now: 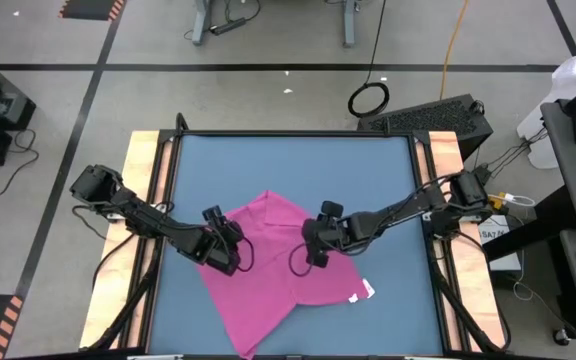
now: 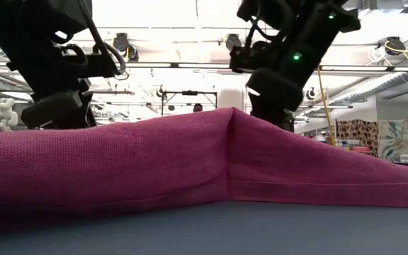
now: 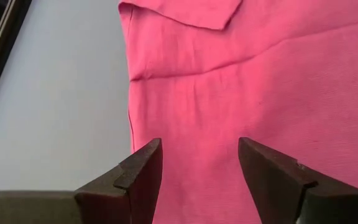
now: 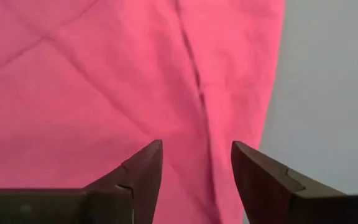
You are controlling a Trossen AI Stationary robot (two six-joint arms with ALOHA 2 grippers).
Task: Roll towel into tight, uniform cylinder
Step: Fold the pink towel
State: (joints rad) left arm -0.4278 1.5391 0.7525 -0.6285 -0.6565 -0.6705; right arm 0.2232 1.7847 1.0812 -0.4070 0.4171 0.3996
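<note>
While it lies spread flat and unrolled, the towel (image 1: pixel 268 270) shows as a thin magenta-pink cloth with soft creases, a folded-over flap near its far end and a small white tag (image 1: pixel 362 292) at the corner toward the table's right edge. It sits on the blue table (image 1: pixel 388 170) mostly in the near half, turned diagonally: its long axis runs from a point well beyond the table's centre down toward the near edge, with one corner reaching that edge. The left gripper (image 3: pixel 199 180) hovers over the cloth's left border, fingers (image 3: pixel 143 174) spread with nothing between them. The right gripper (image 4: pixel 196 177) is over the right-hand border, fingers (image 4: pixel 143 171) likewise apart and empty
</note>
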